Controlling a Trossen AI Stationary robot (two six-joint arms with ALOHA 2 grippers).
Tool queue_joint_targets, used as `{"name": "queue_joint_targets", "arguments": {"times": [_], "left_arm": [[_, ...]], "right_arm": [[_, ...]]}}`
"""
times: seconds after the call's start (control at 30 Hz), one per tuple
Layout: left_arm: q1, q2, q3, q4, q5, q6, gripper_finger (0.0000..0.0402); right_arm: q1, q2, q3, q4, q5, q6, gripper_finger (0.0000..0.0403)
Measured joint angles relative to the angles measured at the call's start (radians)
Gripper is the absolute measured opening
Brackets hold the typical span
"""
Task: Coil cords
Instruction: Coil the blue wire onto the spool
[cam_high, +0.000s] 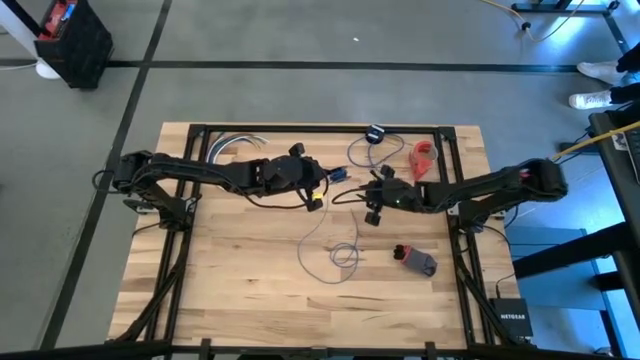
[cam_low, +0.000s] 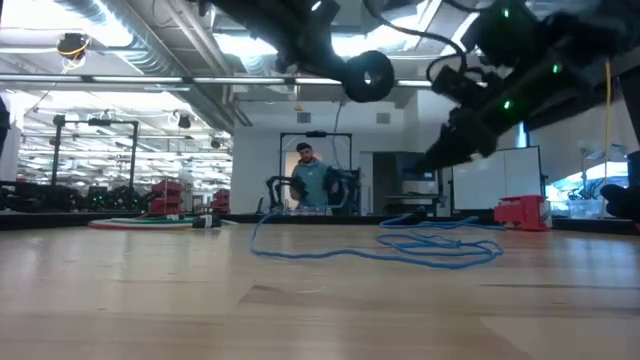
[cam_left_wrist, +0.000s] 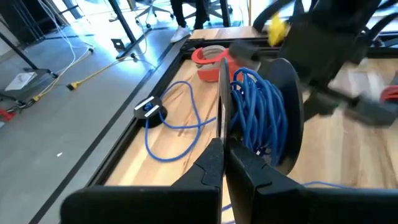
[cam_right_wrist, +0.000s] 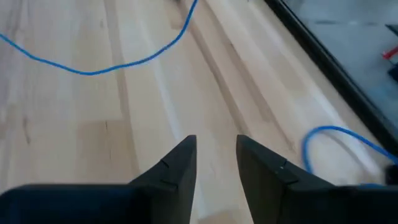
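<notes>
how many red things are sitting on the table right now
2. A red tape dispenser near the table's far edge, right of centre, by the blue cord. A small red and grey object lies nearer the front, on the right side. Others may hide under the arms.

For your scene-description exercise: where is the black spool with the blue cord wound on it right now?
The spool is held off the table by the left gripper, shut on its flange, above the table's middle in the high view, with the red object beyond it.
</notes>
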Motion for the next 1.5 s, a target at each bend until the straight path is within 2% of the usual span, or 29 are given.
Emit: {"name": "queue_joint_targets", "arguments": {"times": [0.2,0.3,0.37,0.47,0.57,0.63,0.8,1.0,1.33,1.5], "left_arm": [[0.000,0.001,-0.001,0.006,0.000,-0.003,0.0000],[0.000,0.001,-0.002,0.010,0.000,-0.002,0.0000],[0.000,0.001,-0.002,0.010,0.000,-0.002,0.0000],[0.000,0.001,-0.002,0.011,0.000,-0.002,0.0000],[0.000,0.002,-0.002,0.009,0.000,-0.002,0.0000],[0.000,0.002,-0.002,0.007,0.000,-0.002,0.0000],[0.000,0.002,-0.002,0.001,0.000,-0.001,0.0000],[0.000,0.002,-0.002,0.004,0.000,-0.001,0.0000],[0.000,0.002,-0.002,0.000,0.000,0.000,0.0000],[-0.002,0.002,-0.002,0.001,0.000,-0.001,0.0000]], "right_arm": [[-0.056,0.259,-0.082,0.566,-0.145,0.025,0.0117],[-0.076,0.400,-0.061,0.733,-0.147,0.066,0.0117],[-0.076,0.479,-0.034,0.783,-0.155,0.084,0.0117],[-0.074,0.545,0.013,0.801,-0.221,0.088,0.0117],[-0.073,0.570,0.047,0.803,-0.337,0.116,0.0117],[-0.073,0.578,0.062,0.799,-0.378,0.135,0.0117],[-0.074,0.577,0.077,0.763,-0.337,0.163,0.0117],[-0.074,0.578,0.109,0.763,-0.357,0.187,0.0117],[-0.074,0.667,0.161,0.761,-0.357,0.271,0.0116],[-0.074,0.672,0.168,0.765,-0.334,0.279,0.0086]]}}
